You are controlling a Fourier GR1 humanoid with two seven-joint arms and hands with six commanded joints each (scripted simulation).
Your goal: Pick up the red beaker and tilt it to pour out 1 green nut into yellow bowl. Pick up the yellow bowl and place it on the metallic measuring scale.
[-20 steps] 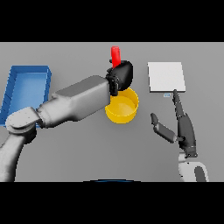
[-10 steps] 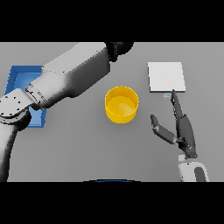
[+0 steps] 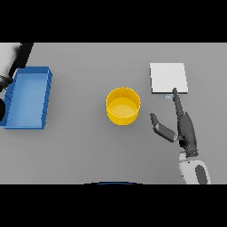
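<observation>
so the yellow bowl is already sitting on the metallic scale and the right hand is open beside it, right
Not quite. In the head view the yellow bowl sits on the bare table, to the left of the metallic scale and apart from it. The rest holds: the right hand is open beside the bowl.

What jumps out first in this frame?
The round yellow bowl sits alone mid-table. To its right, the dark right hand lies with fingers straight, reaching toward the flat pale square measuring scale just beyond it. On the left edge is a blue rectangular tray, with part of the left arm above it; the left hand is out of view.
</observation>
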